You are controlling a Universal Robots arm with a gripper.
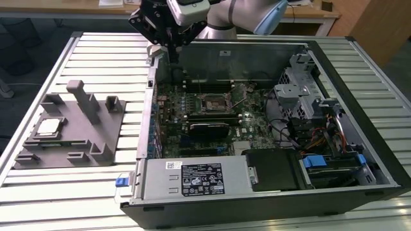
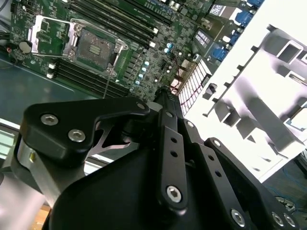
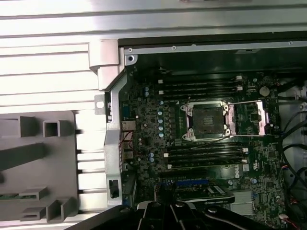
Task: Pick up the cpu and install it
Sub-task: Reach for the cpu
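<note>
The slatted worktop (image 1: pixel 96 192) carries an open computer case (image 1: pixel 257 214) and, toward the exterior view's left, a grey holder block (image 1: pixel 96 144). The pincer (image 1: pixel 172 47) hangs above the case wall nearest that block, its fingers drawn together and gripping nothing. The cpu (image 1: pixel 49 127) lies flat on the holder block, well apart from the pincer.
</note>
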